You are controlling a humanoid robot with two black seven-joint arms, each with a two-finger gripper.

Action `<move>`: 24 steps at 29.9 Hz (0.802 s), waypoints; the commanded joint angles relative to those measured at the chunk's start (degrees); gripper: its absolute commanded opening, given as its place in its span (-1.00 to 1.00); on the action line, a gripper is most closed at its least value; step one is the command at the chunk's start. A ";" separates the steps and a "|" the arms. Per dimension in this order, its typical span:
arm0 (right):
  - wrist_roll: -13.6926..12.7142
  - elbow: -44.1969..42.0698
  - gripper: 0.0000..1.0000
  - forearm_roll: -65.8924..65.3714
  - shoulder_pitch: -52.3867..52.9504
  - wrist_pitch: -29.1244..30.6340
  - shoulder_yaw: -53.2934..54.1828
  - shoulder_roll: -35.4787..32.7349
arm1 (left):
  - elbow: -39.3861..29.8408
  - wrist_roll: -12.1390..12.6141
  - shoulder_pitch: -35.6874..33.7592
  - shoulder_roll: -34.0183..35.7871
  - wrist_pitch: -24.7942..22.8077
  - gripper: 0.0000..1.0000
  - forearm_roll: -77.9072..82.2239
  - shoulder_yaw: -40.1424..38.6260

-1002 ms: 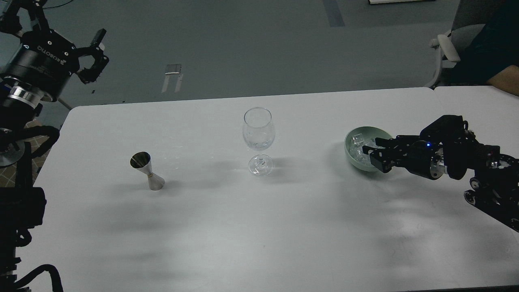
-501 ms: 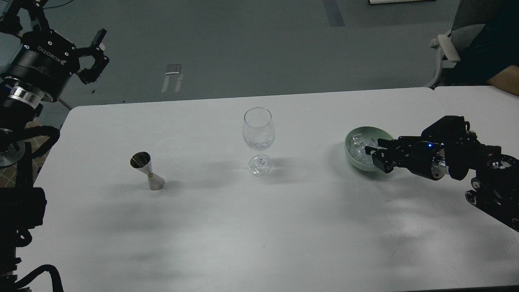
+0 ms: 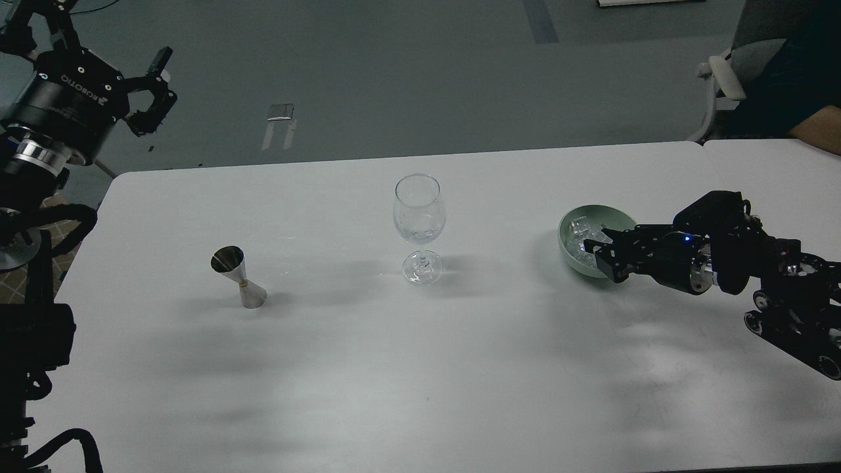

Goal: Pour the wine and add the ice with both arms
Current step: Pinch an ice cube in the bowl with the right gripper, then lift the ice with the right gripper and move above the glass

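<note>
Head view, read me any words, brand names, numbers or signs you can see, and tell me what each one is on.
"ROBOTIQ": white lettering, upside down, on the black wrist housing behind the left gripper. The last letter is unclear.
No readable text on the jigger, wine glass, bowl or right gripper.

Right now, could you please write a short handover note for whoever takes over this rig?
Left gripper: open, empty, raised off the table's far left corner.
Right gripper: at the bowl over the ice; grip cannot be told.
Glass: upright mid-table, no ice in it; wine not discernible.
Jigger: upright on the table, left of the glass.
Done: nothing certain.
Left: ice into the glass; check wine was poured.
</note>
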 commanded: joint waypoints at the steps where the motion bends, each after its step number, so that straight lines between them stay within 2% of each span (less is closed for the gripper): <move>1: 0.00 0.07 -0.69 0.00 0.19 -0.02 0.01 -0.16 | 0.00 0.00 -0.06 -0.09 0.00 0.96 0.00 0.01; 5: 0.00 0.24 -1.00 0.08 0.55 -0.11 0.09 -0.69 | 0.00 0.00 -0.06 0.00 0.00 0.96 -0.09 0.01; 12: 0.09 2.43 -1.00 0.61 1.33 -0.81 1.06 -2.18 | -0.09 0.00 -0.23 0.09 0.00 0.96 0.00 0.01; 18: 0.35 16.21 -1.00 1.40 7.03 -0.29 4.14 -11.13 | -0.53 0.00 -0.24 0.09 0.00 0.96 0.00 0.01; 24: 0.35 23.96 -1.00 3.95 13.80 0.07 3.70 -14.58 | -0.53 0.00 -0.23 -0.09 0.00 0.96 0.00 0.01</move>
